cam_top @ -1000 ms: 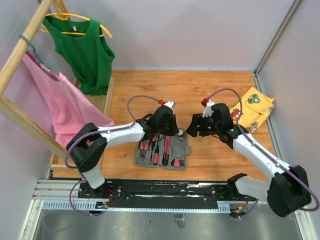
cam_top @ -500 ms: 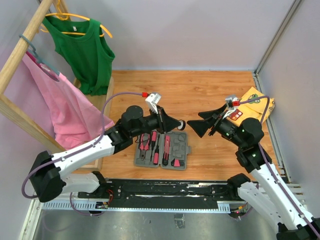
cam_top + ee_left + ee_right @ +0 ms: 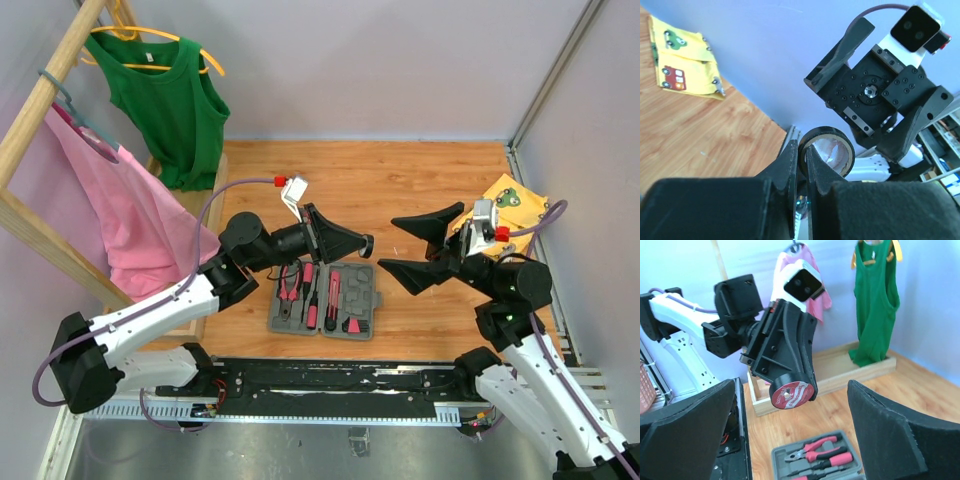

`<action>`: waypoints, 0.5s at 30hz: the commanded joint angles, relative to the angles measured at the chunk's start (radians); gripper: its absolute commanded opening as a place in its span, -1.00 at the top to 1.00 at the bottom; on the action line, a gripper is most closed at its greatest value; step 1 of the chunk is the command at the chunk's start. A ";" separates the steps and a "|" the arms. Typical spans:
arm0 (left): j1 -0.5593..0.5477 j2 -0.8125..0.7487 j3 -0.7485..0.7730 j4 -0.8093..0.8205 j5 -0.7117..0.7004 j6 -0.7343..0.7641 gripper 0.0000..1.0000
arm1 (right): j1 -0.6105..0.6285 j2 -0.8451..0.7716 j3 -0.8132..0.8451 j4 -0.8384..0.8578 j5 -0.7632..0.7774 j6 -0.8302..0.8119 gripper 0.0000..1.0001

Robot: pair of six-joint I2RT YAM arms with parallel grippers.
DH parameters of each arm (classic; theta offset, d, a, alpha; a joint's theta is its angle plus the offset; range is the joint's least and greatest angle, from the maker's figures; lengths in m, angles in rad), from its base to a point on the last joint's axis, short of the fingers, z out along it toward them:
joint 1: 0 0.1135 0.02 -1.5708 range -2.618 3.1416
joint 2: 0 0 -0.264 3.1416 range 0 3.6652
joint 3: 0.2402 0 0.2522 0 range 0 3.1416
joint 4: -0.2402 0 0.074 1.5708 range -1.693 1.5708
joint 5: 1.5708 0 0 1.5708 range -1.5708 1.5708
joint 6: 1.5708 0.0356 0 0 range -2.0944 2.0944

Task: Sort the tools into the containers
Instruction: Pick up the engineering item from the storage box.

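— Where's the disc [image 3: 791, 392]?

— In the left gripper [image 3: 356, 241]. Its fingers are clenched on the disc's rim, and the red-and-white face is turned toward the other arm. It hangs in the air, above the table [image 3: 400, 180] and just past the far right corner of the case [image 3: 325, 302].

— And the case?

— Lying open and flat on the table, below the left gripper. Pliers [image 3: 812, 449] with pink-red handles sit in the slots on its left side, with more tools beside them toward its middle.

— What's the right gripper [image 3: 387, 242] doing?

— Nothing held. Its jaws are spread wide. It's up off the table, to the right of the case, and pointing at the disc. From its own wrist camera the disc shows between the two fingers, but farther out, touching neither.

— So the two grippers are apart?

— Yes, facing each other over the case's far right corner, close, with a gap between them.

— Anything else near?

— A yellow cloth [image 3: 512, 212], well to the right of the case and beyond it.
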 commanded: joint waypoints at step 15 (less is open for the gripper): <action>0.004 -0.022 0.031 0.122 0.060 -0.075 0.99 | 0.045 0.129 0.059 0.261 -0.163 -0.049 -0.87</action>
